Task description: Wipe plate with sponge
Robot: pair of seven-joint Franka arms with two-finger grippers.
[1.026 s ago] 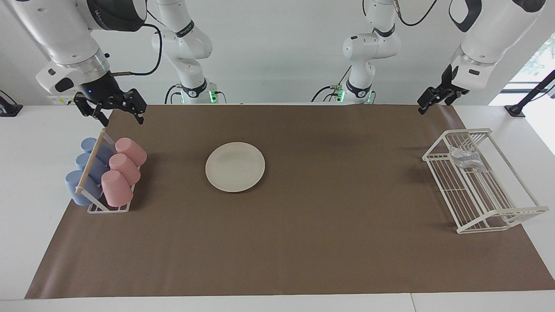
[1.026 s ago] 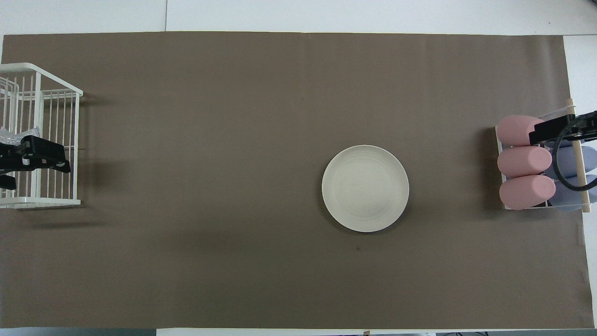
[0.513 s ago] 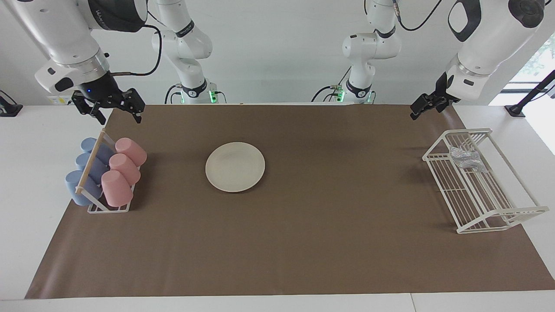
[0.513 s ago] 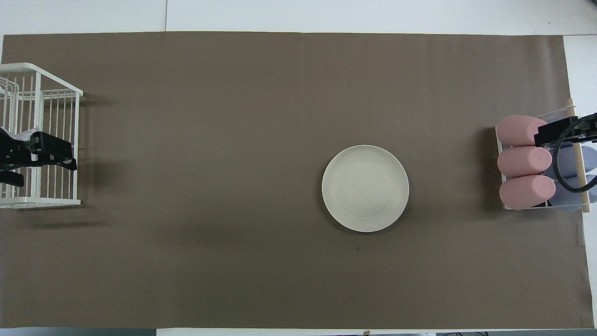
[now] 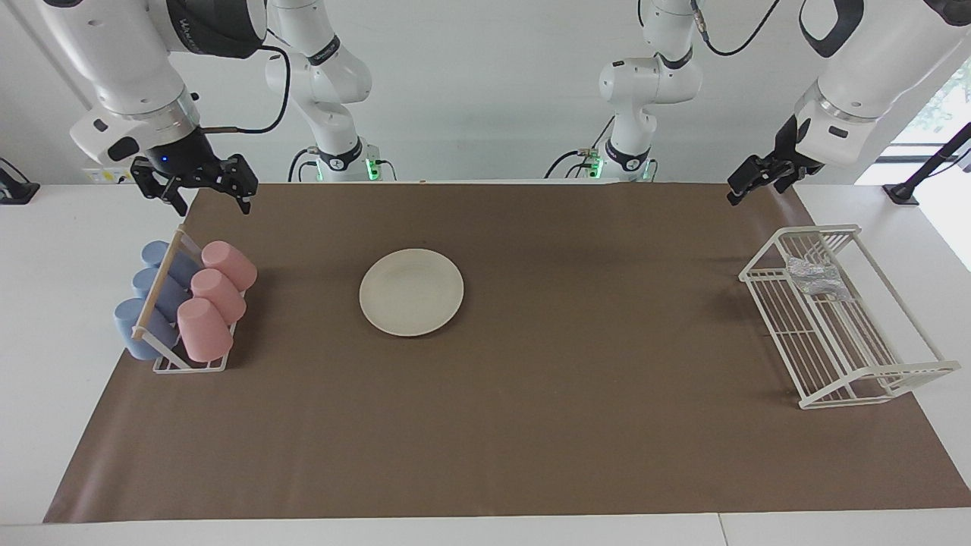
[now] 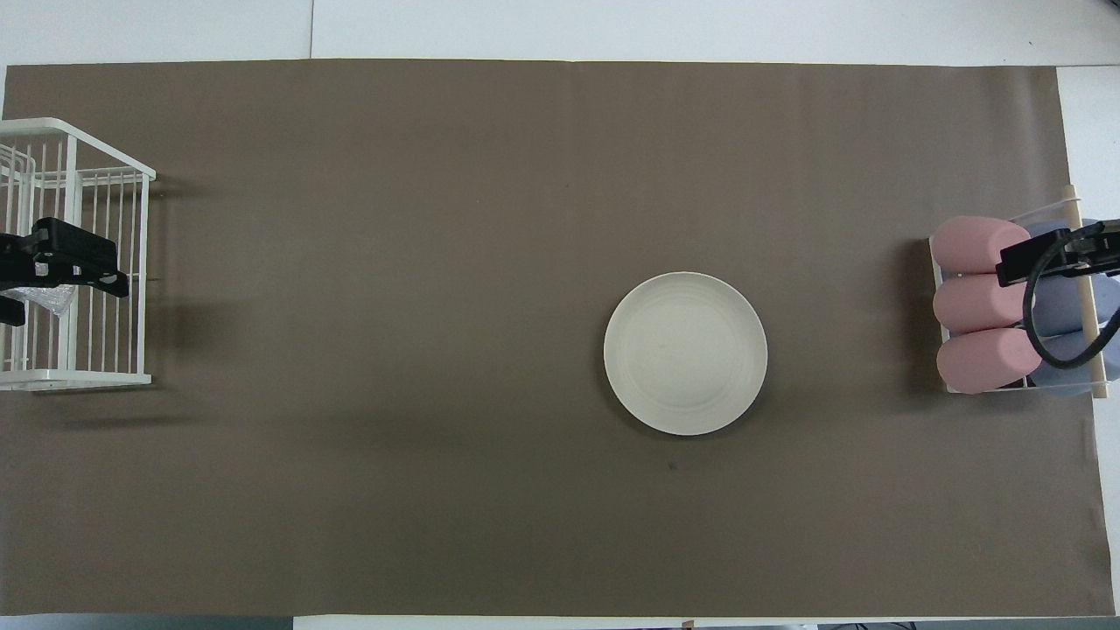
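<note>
Sponge waits in the wire rack, plate lies flat on the mat

Sponge [image 5: 815,277], a small silvery-white crinkled pad, lies in my white wire rack [image 5: 834,345] at the left arm's end of the table, in the part of the rack nearer to me. Its long axis seems to run across the rack's width, though its crumpled outline makes that hard to tell. The round, shallow, cream off-white plate [image 5: 411,292] sits flat and face up on the brown paper mat [image 5: 531,425], toward the right arm's end of the table, well apart from the sponge.

My left gripper [image 5: 755,180] hangs in the air with its fingers spread, holding nothing; from above it covers part of the rack and the sponge. My right gripper [image 5: 203,189] also hangs with fingers spread and empty, above the cup holder [image 5: 190,364], a small white frame with a wooden bar that carries three pink cups [image 5: 215,296] and three blue cups [image 5: 148,303] lying on their sides.
</note>
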